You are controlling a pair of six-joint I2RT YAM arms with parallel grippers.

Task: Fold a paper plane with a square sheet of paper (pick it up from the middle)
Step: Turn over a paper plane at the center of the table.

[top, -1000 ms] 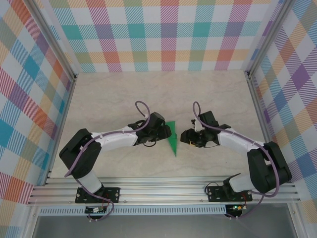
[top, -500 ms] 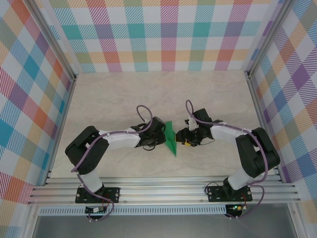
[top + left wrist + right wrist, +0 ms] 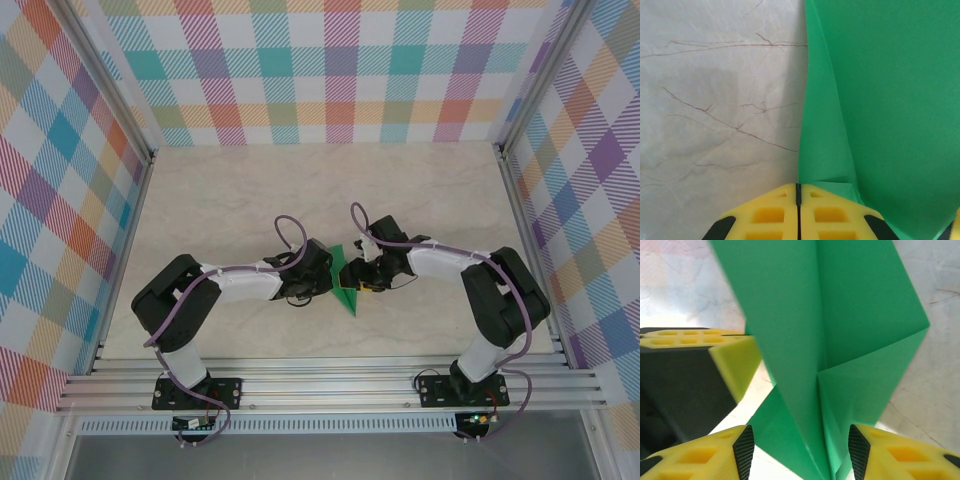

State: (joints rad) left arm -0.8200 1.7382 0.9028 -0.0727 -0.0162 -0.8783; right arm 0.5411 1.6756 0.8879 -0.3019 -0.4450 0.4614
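Green paper plane [image 3: 346,292], upright | left gripper [image 3: 798,189] clamped tight on its edge | right gripper [image 3: 801,446] half-open astride it | should close squarely on centre crease.

Green paper plane [image 3: 890,100], plaid walls [image 3: 340,70], marbled table [image 3: 250,190]

**Bright-green folded sheet of paper [image 3: 890,100] on a pale marble-look table top [image 3: 715,100]**

The paper is matt and smooth, with crisp creases. The table top is smooth, brown-veined like stone, with a faint sheen. The yellow finger pads [image 3: 770,217] of the left gripper [image 3: 798,192] look like matt moulded plastic.
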